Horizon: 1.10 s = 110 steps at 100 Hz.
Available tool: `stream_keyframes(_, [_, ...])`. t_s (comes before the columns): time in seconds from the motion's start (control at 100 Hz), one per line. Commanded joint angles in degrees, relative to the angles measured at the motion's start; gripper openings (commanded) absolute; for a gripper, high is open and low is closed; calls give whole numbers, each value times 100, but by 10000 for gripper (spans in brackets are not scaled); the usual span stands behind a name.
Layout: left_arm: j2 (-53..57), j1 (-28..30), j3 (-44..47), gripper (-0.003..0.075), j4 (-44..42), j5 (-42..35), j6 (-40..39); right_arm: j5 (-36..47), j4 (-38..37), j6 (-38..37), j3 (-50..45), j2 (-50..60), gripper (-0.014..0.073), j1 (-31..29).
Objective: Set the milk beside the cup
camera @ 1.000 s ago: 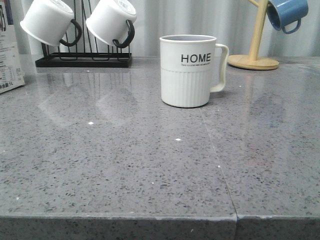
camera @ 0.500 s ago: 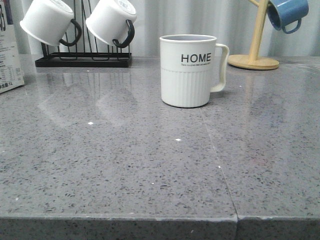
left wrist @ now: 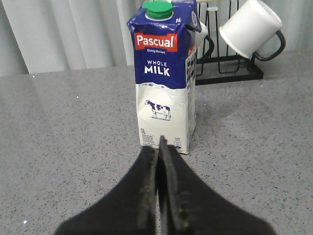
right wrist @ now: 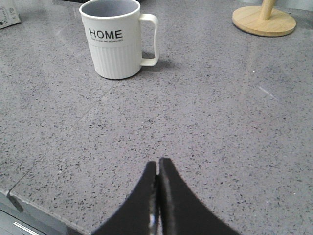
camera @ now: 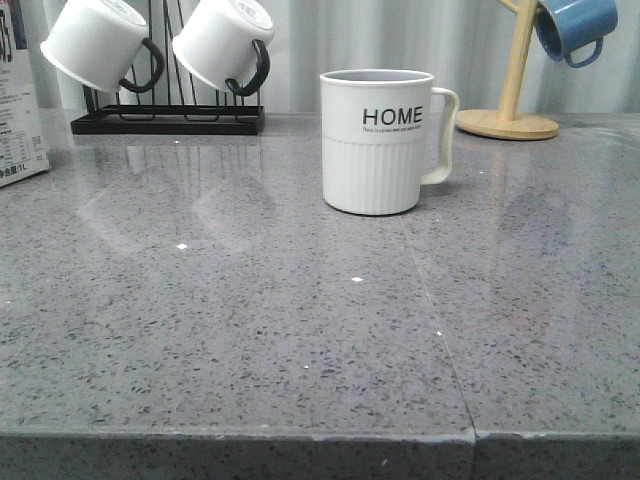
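One milk carton [left wrist: 165, 83], one cup [camera: 380, 141]

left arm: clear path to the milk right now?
Probably yes. In the left wrist view the milk stands upright straight ahead of the left gripper, with only bare countertop between them. The mug rack sits behind the carton. The gripper is shut, so it must open first.
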<state>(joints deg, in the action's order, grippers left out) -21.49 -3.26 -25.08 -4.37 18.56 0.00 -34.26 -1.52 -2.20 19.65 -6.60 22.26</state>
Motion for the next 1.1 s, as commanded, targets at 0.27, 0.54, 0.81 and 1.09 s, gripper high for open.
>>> stream_keyframes(0.27, [-1639,42,-471,662,-29,-2023,-32,410,-31,27,132,-58,-58,15])
stream_keyframes(0.54, [-2568,235,-471,657,219,-3264,-32,410,-31,27,132,-58,-58,15])
stream_keyframes(0.81, [-3501,235,-875,657,488,-3726,-41,410,-31,27,132,-58,-58,15])
stream_keyframes(1.09, [-4310,-18,-1372,657,488,-3817,-41,410,-31,27,132,-58,-58,15])
